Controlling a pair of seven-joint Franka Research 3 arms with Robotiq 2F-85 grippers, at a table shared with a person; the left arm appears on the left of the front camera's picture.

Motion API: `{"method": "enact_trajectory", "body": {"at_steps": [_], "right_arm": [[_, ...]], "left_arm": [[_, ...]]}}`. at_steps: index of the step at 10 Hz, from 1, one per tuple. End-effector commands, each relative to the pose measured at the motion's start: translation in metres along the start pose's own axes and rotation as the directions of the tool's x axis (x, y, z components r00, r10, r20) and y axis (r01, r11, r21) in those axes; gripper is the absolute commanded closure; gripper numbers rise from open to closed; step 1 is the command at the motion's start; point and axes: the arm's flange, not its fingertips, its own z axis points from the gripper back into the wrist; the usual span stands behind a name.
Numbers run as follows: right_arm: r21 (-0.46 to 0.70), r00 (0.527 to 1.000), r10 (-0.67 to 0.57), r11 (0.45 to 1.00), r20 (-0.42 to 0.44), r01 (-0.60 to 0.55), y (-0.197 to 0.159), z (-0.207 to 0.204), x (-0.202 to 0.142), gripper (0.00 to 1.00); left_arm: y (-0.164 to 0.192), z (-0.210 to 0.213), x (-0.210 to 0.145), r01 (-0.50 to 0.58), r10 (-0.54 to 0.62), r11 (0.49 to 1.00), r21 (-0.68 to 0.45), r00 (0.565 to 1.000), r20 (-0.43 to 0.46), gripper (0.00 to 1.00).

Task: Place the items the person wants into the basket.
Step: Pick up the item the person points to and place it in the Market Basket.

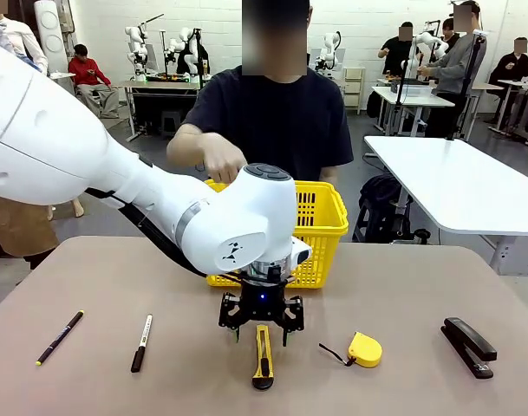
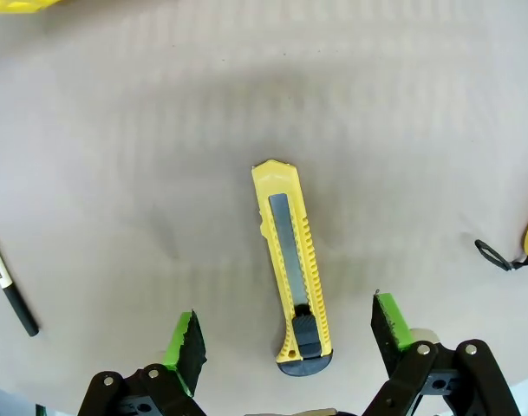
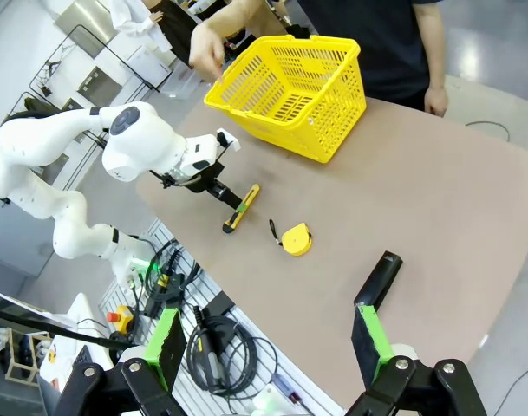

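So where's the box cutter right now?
Front view: the box cutter lies flat on the table, centre front, under the open left end effector, tape measure to its right.

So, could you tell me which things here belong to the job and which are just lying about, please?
Job: yellow-and-black box cutter, black stapler, white marker with black cap, yellow basket.
Lying about: thin black pen, yellow tape measure.
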Motion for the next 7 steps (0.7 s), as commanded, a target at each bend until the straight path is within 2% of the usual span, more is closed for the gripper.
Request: {"method": "enact_trajectory", "body": {"at_steps": [1, 7], "right_arm": [[0.016, 1.0, 0.015, 1.0, 0.01, -0.015, -0.001, 0.0, 0.0, 0.0], [0.016, 1.0, 0.015, 1.0, 0.01, -0.015, -0.001, 0.0, 0.0, 0.0]], "left_arm": [[-0.009, -0.011, 0.0, -0.033, 0.033, 0.999, -0.001, 0.999, 0.034, 0.0], [-0.006, -0.029, -0.001, -0.022, 0.021, 1.0, -0.017, 1.0, -0.011, 0.0]]}}
